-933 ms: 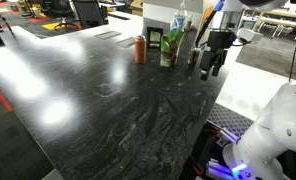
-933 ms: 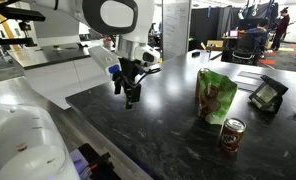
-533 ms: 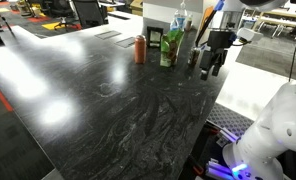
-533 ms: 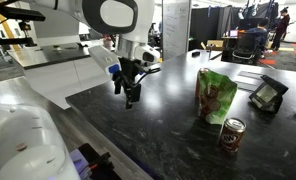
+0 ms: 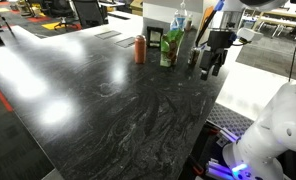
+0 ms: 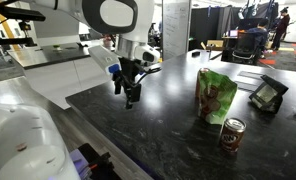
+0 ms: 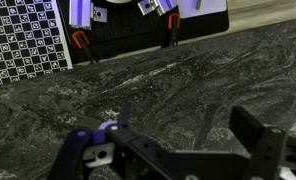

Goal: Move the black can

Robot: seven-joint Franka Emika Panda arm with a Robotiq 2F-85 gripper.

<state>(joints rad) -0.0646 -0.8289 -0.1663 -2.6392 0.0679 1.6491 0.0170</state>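
My gripper [image 5: 210,62] hangs just above the dark marble table [image 5: 108,100] near its edge, also seen in an exterior view [image 6: 131,93]. In the wrist view its fingers [image 7: 188,125] stand wide apart with only bare table between them. A small dark shape [image 5: 194,57] between the gripper and the green bag-like packet [image 5: 171,47] looks like the black can, but it is hard to make out. It does not show in the wrist view. The orange-red can [image 5: 140,49] stands beyond the packet. The packet [image 6: 215,96] and that can [image 6: 231,134] show in both exterior views.
A clear bottle [image 5: 179,17] stands behind the packet. A small black stand [image 6: 266,95] sits on the table past the packet. The table edge runs close beside the gripper, with a checkerboard sheet [image 7: 23,40] and a black case [image 7: 138,35] below it.
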